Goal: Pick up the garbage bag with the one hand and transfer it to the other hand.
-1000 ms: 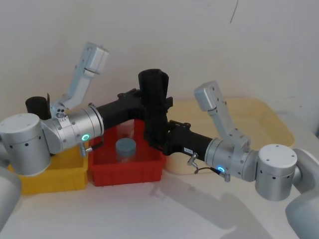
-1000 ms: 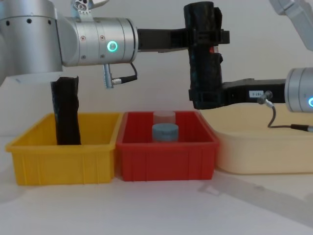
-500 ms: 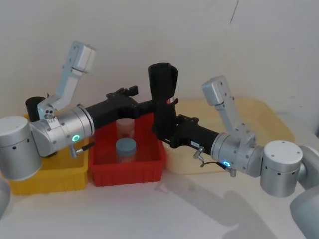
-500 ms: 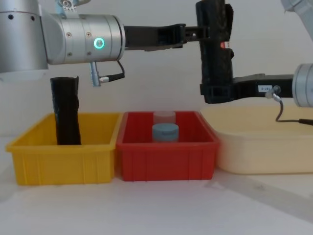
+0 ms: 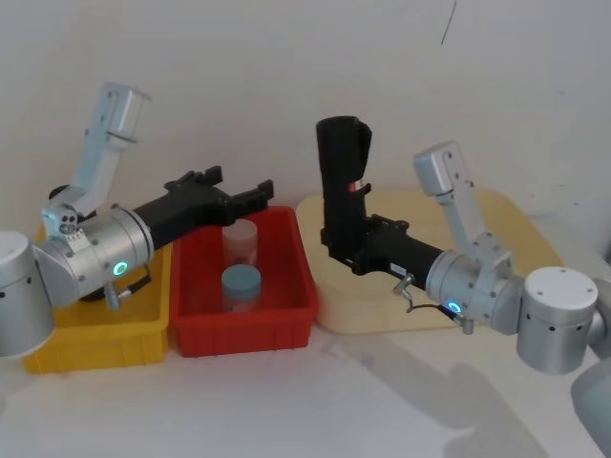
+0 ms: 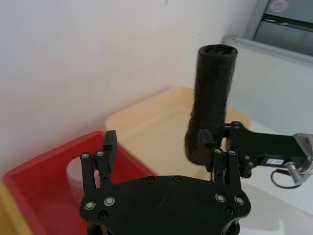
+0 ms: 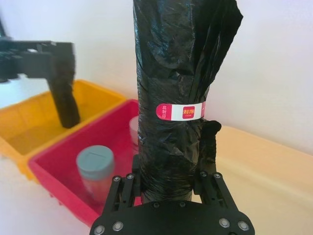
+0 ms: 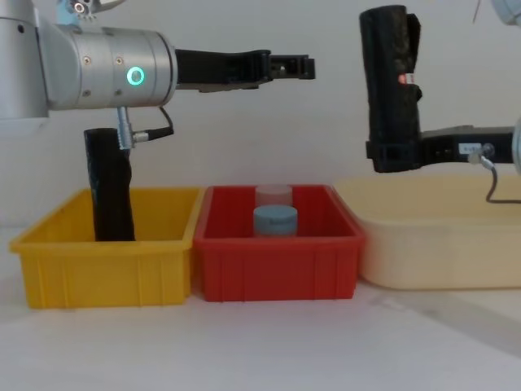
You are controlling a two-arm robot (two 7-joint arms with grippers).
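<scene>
The garbage bag [image 5: 342, 181], a thick black crinkled roll with a red-white mark, stands upright in the air above the cream tray. My right gripper [image 5: 340, 244], on the blue-ringed wrist, is shut on its lower end. In the right wrist view the garbage bag [image 7: 178, 88] rises between the fingers [image 7: 211, 139]. My left gripper [image 5: 239, 188], on the green-ringed wrist, hangs open and empty over the red bin, well left of the bag. From the chest the left gripper [image 8: 303, 67] and the garbage bag [image 8: 391, 81] stand clearly apart.
A yellow bin [image 8: 106, 269] at the left holds a slim black roll [image 8: 110, 187]. The red bin [image 8: 277, 265] in the middle holds a blue-lidded jar [image 8: 274, 220] and a clear one behind it. A cream tray [image 8: 440, 244] lies at the right.
My left gripper has let go of the bag, opened and drawn back to the left. My right gripper has carried the bag to the right, over the cream tray.
</scene>
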